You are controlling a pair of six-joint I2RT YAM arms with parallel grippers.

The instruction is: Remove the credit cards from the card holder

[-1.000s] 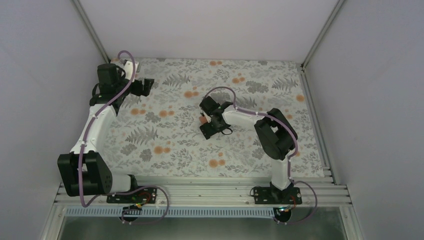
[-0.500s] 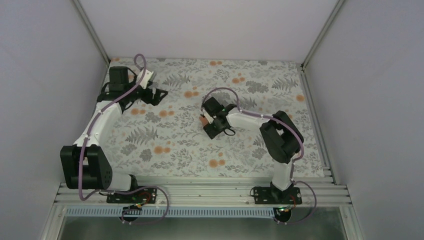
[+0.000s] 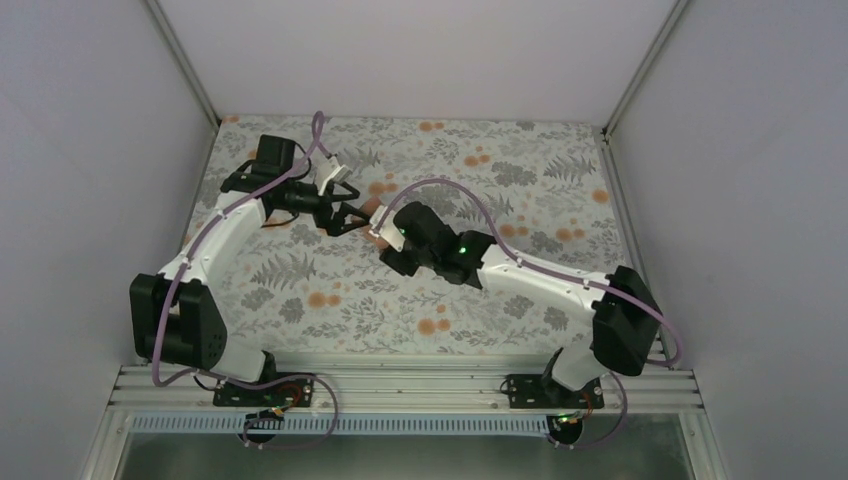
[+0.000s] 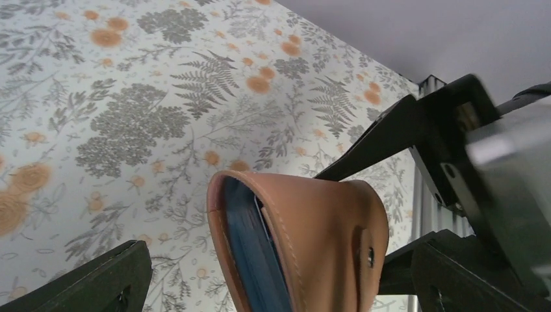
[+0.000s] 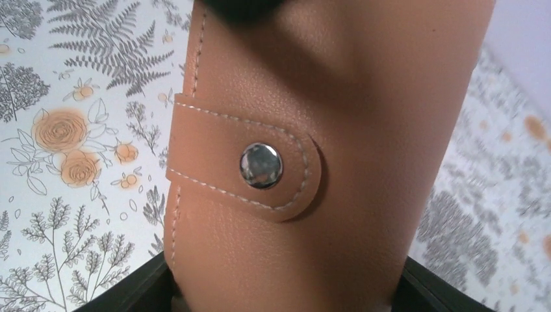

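Note:
A tan leather card holder [image 3: 375, 222] is held off the floral cloth by my right gripper [image 3: 388, 243], which is shut on its lower body. The right wrist view shows its strap and metal snap [image 5: 261, 166] fastened on this side. The left wrist view looks into the holder [image 4: 318, 227] at its open end, where blue card edges [image 4: 256, 253] sit inside. The other cards are hidden. My left gripper [image 3: 347, 212] is open, its fingers [image 4: 97, 286] standing either side of the holder's open end without touching it.
The table is covered by a floral cloth [image 3: 330, 290] with white walls on three sides. Aluminium rails [image 3: 400, 385] run along the near edge by the arm bases. Purple cables loop over both arms.
My right arm has stretched left and carried the holder up toward the left arm. My left gripper has swung from the back-left corner to the centre and now flanks the holder's open end.

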